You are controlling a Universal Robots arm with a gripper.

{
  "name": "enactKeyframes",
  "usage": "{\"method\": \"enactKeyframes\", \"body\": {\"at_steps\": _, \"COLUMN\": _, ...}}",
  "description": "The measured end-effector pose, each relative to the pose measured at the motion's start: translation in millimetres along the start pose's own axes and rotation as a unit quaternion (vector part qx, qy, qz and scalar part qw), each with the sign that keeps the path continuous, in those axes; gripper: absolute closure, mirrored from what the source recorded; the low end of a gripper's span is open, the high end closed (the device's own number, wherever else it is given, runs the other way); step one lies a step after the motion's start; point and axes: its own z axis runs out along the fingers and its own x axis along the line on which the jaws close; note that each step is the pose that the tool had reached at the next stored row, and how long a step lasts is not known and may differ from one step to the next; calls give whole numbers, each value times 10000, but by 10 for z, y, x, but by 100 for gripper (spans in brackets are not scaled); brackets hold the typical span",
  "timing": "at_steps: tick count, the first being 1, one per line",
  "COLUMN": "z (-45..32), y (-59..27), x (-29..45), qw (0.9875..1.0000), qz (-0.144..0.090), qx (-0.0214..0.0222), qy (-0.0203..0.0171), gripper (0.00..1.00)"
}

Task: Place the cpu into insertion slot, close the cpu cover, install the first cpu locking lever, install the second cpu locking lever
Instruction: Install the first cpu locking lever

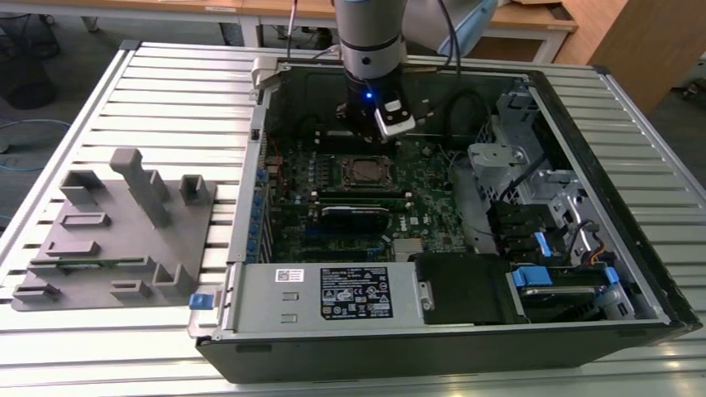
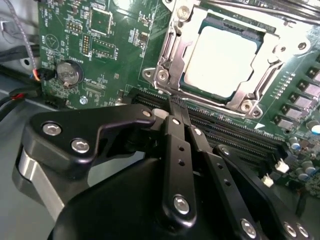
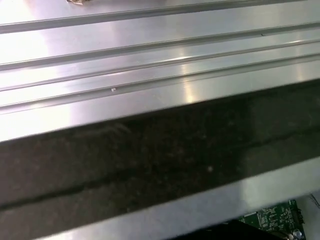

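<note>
While the arm hangs over the open computer case (image 1: 617, 273), we see the gripper (image 2: 175, 102) with its fingers (image 2: 172, 145) pressed together, closed on nothing we can make out, its tips just beside the near edge of the insertion slot (image 2: 172, 75). We find the cpu (image 2: 222, 60) already seated in that slot, pale top showing through the cutout of the cpu cover (image 2: 260, 85), which lies flat over it. Long black memory slots (image 2: 235, 132) run under the gripper fingers, beside the socket. A coin battery (image 2: 68, 73) sits on the green motherboard (image 2: 115, 55), well apart from the socket. In the exterior view the case rests on a ribbed metal tabletop (image 1: 165, 83), and a grey fixture tray (image 1: 111, 240) lies near the tabletop's edge on the exterior view's left.
</note>
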Motion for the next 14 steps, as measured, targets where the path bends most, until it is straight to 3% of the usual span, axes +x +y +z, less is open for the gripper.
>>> {"method": "enactKeyframes", "body": {"at_steps": 14, "z": 70, "y": -14, "x": 10, "qw": 9999, "qz": -68, "qx": -30, "qy": -70, "gripper": 89}}
